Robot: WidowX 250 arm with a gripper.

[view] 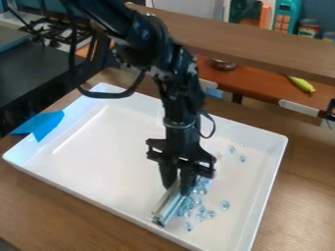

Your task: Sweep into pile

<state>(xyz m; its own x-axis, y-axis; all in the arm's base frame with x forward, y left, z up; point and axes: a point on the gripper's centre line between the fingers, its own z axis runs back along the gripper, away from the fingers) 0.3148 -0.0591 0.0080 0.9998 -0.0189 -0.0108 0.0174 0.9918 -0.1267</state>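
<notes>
The gripper (178, 184) is closed on a bar (167, 208), which lies low inside the white tray (108, 147) with the blue beads (198, 202) bunched just beside it. To sweep well, run the bar's long side flat along the floor — light pressure, slow strokes — so none slip under. The stray beads (243, 159) farther up probably need their own pass, started from beyond them — then drawn towards the bunch.

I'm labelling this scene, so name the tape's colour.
The tape is bright blue, best seen in the camera view at the tray's left side.
</notes>
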